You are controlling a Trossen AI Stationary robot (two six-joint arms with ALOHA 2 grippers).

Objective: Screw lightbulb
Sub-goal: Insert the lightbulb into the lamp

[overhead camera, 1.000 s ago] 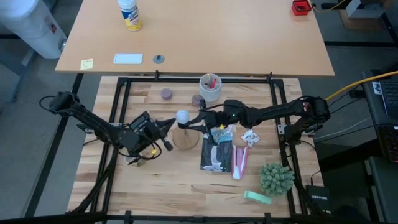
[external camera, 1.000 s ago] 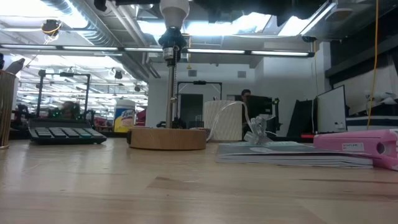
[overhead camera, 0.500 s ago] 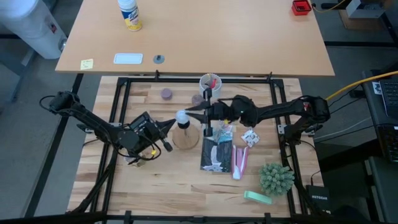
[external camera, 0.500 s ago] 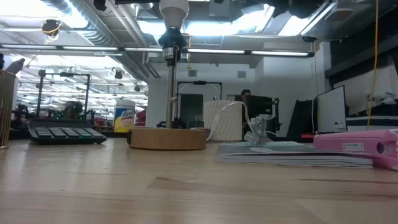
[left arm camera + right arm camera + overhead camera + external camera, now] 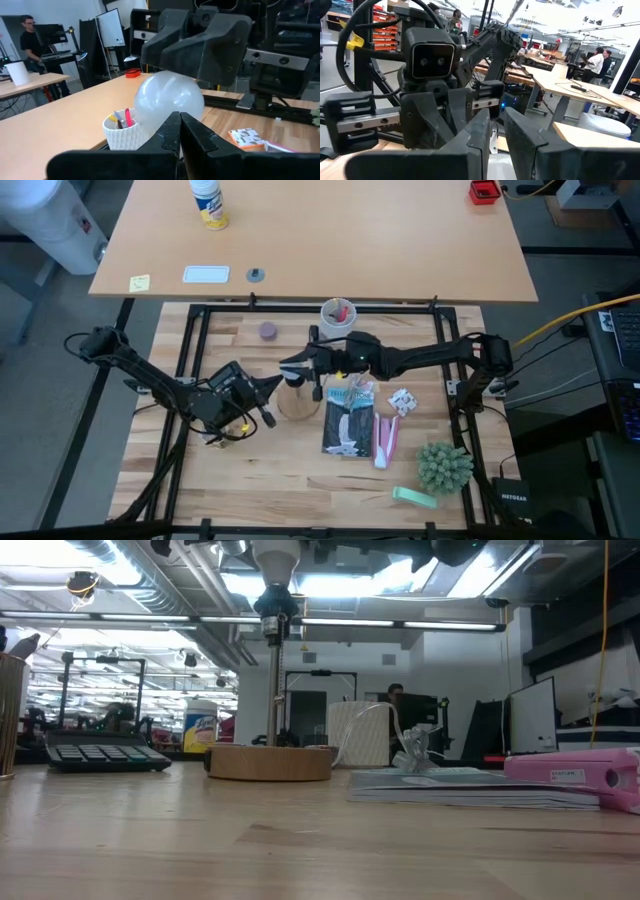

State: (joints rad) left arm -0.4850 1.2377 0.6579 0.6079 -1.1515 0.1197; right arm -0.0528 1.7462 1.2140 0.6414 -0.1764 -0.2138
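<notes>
The white frosted lightbulb (image 5: 167,100) stands upright on top of the thin socket post (image 5: 272,680) of the round wooden disc stand (image 5: 298,404); its top is cut off in the low view (image 5: 276,558). My right gripper (image 5: 292,366) reaches in from the table's right and partly covers the bulb from above; its fingers (image 5: 497,135) are almost together. My left gripper (image 5: 277,382) comes from the left, shut (image 5: 179,125), with its tips just below and in front of the bulb. My left gripper's shut fingertips (image 5: 172,131) hide the spot under the bulb, so I cannot tell whether they touch the post. My right gripper's dark fingers (image 5: 200,42) lie right over the bulb's top (image 5: 170,77); I cannot tell whether they touch it.
A white cup with red items (image 5: 338,318) stands just behind the stand. A dark booklet (image 5: 347,425), a pink item (image 5: 386,438) and a small packet (image 5: 402,400) lie to its right. A green plant (image 5: 444,467) is near the front right, and a purple disc (image 5: 268,330) at the back.
My right gripper has rolled about its own axis and then gone toward the table's left, from beside the bulb to over it, so the bulb only partly shows from above. The bulb and the stand have stayed in place.
</notes>
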